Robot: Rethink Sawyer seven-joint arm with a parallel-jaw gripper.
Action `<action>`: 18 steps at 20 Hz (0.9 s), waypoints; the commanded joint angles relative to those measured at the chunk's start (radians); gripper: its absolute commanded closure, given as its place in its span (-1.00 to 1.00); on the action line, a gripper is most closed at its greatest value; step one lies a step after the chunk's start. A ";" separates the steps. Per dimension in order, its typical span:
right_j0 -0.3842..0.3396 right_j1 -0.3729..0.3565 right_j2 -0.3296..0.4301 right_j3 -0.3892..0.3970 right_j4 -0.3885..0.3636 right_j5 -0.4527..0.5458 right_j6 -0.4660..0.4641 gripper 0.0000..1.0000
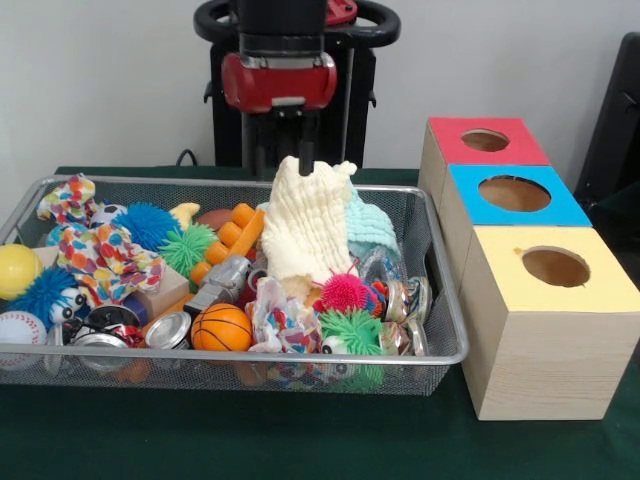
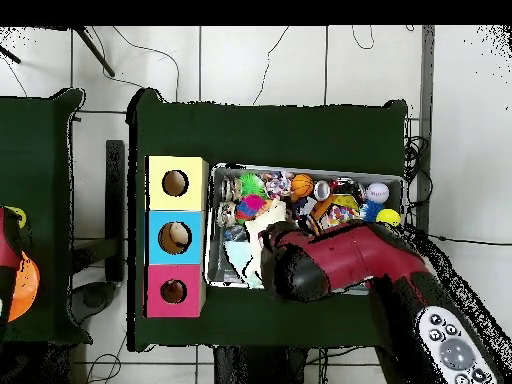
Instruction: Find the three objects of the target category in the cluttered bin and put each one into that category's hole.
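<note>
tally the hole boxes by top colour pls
Red top: 1
Blue top: 1
Yellow top: 1
Total: 3

We find no readable text, label, brand, number or sign anywhere, neither on the toys in the wire bin (image 1: 440,300) nor on the three coloured boxes (image 1: 545,330) beside it.
</note>
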 commanded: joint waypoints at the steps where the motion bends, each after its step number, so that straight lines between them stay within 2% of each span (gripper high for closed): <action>1: -0.102 -0.116 0.082 0.010 0.070 0.181 -0.311 -1.00; 4: -0.089 -0.085 0.065 0.000 -0.004 0.143 -0.275 -1.00; 8: -0.064 0.001 0.031 -0.034 -0.107 0.090 -0.219 -1.00; 12: -0.010 -0.003 -0.020 -0.033 -0.175 0.055 -0.108 -1.00; 15: 0.037 0.023 -0.060 -0.049 -0.239 0.015 -0.028 -1.00; 18: 0.083 0.067 -0.085 -0.094 -0.269 0.013 0.008 -1.00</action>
